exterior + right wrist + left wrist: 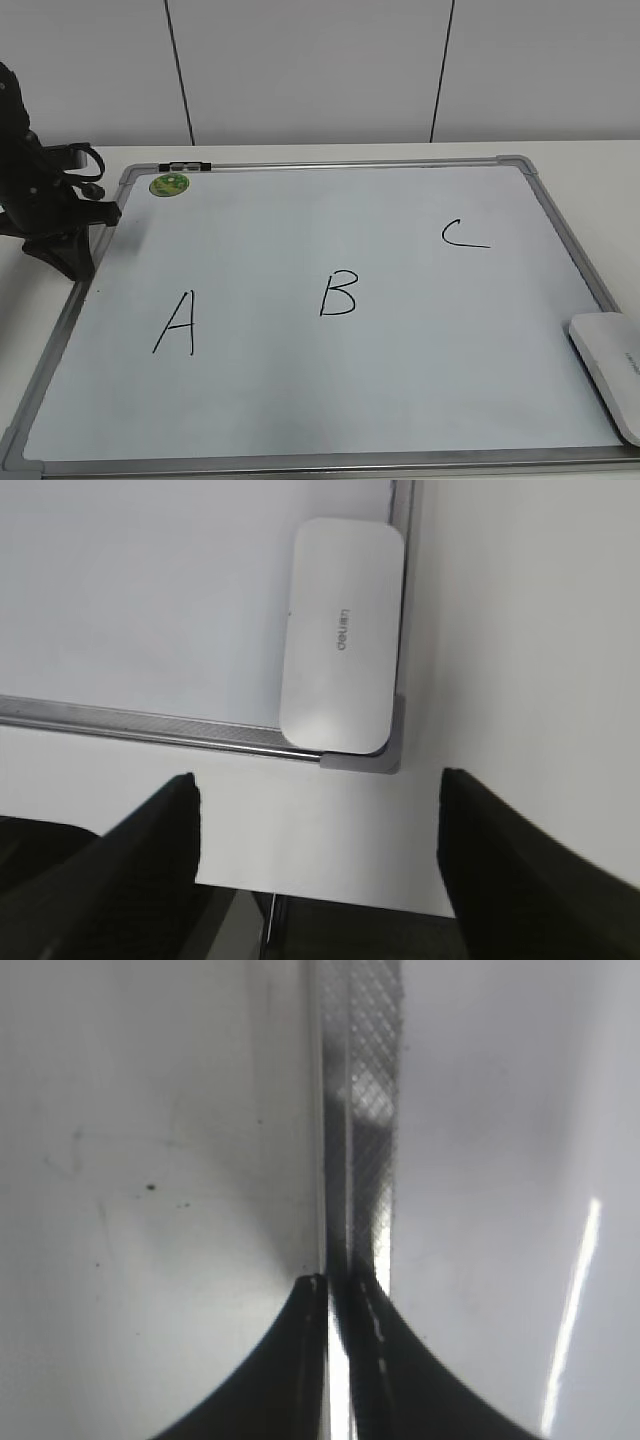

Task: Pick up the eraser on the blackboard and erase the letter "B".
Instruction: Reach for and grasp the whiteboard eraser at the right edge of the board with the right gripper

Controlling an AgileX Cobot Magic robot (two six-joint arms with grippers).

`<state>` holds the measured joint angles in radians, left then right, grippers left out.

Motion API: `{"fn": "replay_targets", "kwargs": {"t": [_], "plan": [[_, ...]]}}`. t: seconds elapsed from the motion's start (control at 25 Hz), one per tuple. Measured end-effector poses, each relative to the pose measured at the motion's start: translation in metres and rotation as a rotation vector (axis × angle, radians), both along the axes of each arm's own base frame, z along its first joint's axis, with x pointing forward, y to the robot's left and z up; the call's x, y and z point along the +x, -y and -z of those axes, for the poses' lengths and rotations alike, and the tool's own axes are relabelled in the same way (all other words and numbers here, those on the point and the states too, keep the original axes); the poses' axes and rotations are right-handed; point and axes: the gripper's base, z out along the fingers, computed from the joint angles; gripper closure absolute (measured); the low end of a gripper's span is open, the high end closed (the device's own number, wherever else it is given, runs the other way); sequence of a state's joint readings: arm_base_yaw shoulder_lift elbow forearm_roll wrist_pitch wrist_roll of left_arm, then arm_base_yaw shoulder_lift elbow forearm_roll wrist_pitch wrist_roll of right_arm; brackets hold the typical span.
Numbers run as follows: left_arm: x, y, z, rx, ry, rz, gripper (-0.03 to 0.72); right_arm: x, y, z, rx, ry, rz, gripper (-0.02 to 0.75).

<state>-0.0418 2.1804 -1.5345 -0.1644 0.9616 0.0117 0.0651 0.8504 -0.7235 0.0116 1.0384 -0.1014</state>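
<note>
Inspection finds the white rounded oblong plastic eraser [612, 370] lying flat in the corner of the large white dry-erase blackboard with thin grey metal frame [330, 463], at roughly four o'clock from the board's centre in the exterior view and partly cut off by the picture edge. The hand-drawn black marker letter "B" [338, 293] sits near the board's middle, intact, with a black letter "A" [176, 322] at its nine o'clock and a black letter "C" [463, 234] at its two o'clock. The task has not begun in effect: the eraser is untouched. The right gripper [318, 825] stands with its jaws spread wide and empty; in the right wrist view the eraser [341, 635] lies at twelve o'clock from it, apart, its long axis running away from the camera and its near end overlapping the grey plastic corner piece [385, 755]. To do the pick well, in my judgement, the gripper should advance to centre over the block, straddle its short width, and descend squarely so the frame does not foul a finger. The left gripper [335, 1295] rests at the board's nine-o'clock edge over the frame; its tips appear pressed together, holding nothing. A small round green magnet [169, 184] sits at the board's eleven-o'clock corner
</note>
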Motion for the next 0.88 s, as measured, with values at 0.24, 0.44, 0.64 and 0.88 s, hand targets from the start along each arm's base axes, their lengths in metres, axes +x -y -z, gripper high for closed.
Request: {"fn": "replay_targets", "kwargs": {"t": [0.24, 0.44, 0.64, 0.88], "plan": [[0.0, 0.0, 0.0, -0.001, 0.0, -0.001, 0.645, 0.04, -0.007, 0.027, 0.029, -0.167, -0.037, 0.113], [0.0, 0.0, 0.0, -0.001, 0.0, -0.001, 0.645, 0.068, -0.009, 0.045, 0.03, -0.202, -0.023, 0.08], [0.0, 0.0, 0.0, -0.002, -0.002, -0.002, 0.645, 0.09, -0.01, 0.066, 0.033, -0.279, 0.003, 0.078], [0.0, 0.0, 0.0, -0.002, -0.002, -0.002, 0.645, 0.109, -0.009, 0.082, 0.016, -0.332, 0.04, 0.078]]}}
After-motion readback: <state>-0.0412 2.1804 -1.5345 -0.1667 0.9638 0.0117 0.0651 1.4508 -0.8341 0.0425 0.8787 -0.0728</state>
